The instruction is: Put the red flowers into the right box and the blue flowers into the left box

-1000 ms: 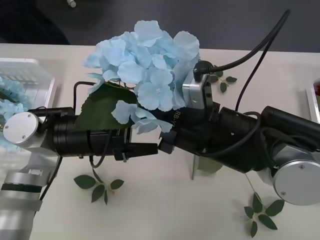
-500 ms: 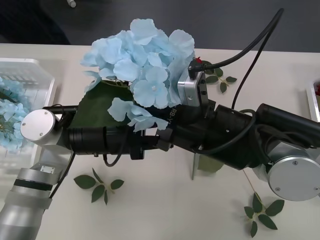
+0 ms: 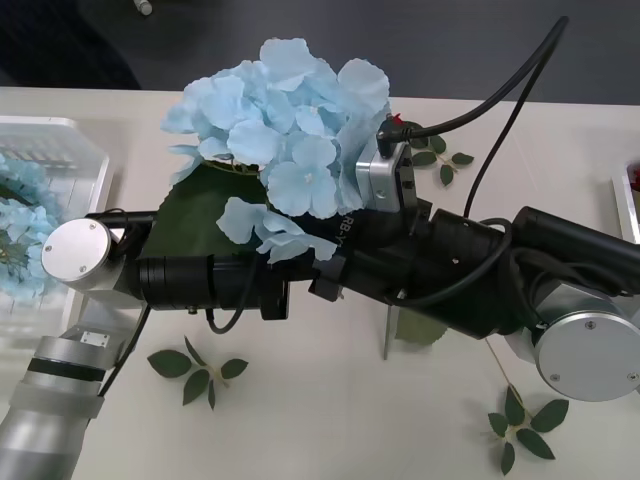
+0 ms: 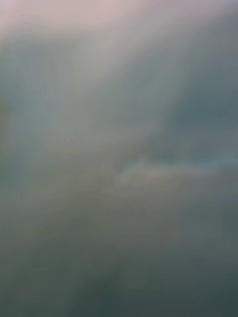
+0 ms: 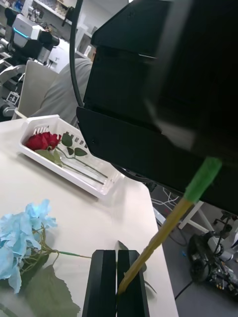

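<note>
Above the middle of the worktop (image 3: 330, 420), the two arms meet end to end, and a big cluster of the blue flowers (image 3: 285, 130) rises over the spot where they join, with a broad dark leaf (image 3: 200, 220) hanging beneath the petals. From the left wrist camera, the left pincer (image 5: 118, 282) has its black fingers (image 5: 104, 282) pressed together on the bare yellowish end of the stem (image 5: 163, 233), which runs up at a slant to a green-wrapped tip against the dark housing of the other arm. The right pincer sits under the petals in the front view, and whether its fingers are apart or together cannot be told; its wrist camera gives nothing legible. At the left edge, the left box (image 3: 70, 140) already holds more pale blue blooms. The right box (image 5: 94, 185), near the worktop's right edge, carries the red flowers (image 5: 43, 140) lying with their stems along its base. Another blue bloom (image 5: 22, 233) lies on the worktop near the left pincer. Loose green leaf sprigs (image 3: 195, 372) lie scattered on the near part of the surface.
</note>
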`<state>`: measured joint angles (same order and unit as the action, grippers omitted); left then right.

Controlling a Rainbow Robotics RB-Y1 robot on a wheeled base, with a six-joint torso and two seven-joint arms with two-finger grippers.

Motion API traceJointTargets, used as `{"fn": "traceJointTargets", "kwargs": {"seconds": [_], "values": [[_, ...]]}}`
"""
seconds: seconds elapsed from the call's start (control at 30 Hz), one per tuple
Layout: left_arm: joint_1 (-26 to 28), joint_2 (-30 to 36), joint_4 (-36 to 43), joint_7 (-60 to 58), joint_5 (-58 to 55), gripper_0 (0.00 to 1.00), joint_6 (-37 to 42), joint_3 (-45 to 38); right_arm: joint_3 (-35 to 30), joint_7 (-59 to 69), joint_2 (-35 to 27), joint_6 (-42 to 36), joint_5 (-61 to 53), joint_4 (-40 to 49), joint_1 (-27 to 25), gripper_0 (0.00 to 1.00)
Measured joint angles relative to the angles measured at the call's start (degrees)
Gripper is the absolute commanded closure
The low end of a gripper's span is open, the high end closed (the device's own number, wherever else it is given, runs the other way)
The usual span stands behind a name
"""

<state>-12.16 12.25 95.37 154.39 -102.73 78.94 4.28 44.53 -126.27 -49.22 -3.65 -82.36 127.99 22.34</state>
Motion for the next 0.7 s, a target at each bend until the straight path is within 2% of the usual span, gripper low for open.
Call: {"fn": "traceJointTargets", "kwargs": {"seconds": [0.13,0.2,0.23,0.27,0.3,0.33,0.37,0.4,0.7], "values": [[0.0,0.0,0.0,0.0,-0.01,1.0,0.0,0.0,-0.2,0.03,0.0,0.0,0.0,-0.08,0.0,1.0],[0.0,0.0,0.0,0.0,-0.06,1.0,0.0,0.0,-0.32,0.05,0.0,0.0,0.0,-0.14,0.0,0.93],[0.0,0.0,0.0,0.0,-0.06,1.0,0.0,0.0,-0.33,0.08,0.0,0.0,0.0,-0.15,0.0,0.77],[0.0,0.0,0.0,0.0,-0.06,1.0,0.0,0.0,-0.33,0.13,0.0,0.08,-0.01,-0.15,0.0,0.56],[0.0,0.0,0.0,0.0,-0.06,1.0,0.0,0.0,-0.33,0.21,0.0,0.42,-0.01,-0.15,0.0,0.43],[0.0,0.0,0.0,0.0,-0.06,1.0,0.0,0.0,-0.33,0.29,0.0,1.03,-0.01,-0.15,0.0,0.19],[0.0,0.0,0.0,0.0,-0.06,1.0,0.0,0.0,-0.33,0.3,0.0,1.67,-0.01,-0.15,0.0,0.04],[0.0,0.0,0.0,0.0,-0.06,1.0,0.0,0.0,-0.33,0.3,0.0,2.26,-0.01,-0.15,0.0,0.0],[0.0,0.0,0.0,0.0,-0.07,1.0,-0.01,-0.03,-0.33,0.3,-0.18,2.65,-0.01,-0.15,0.0,0.0]]}}
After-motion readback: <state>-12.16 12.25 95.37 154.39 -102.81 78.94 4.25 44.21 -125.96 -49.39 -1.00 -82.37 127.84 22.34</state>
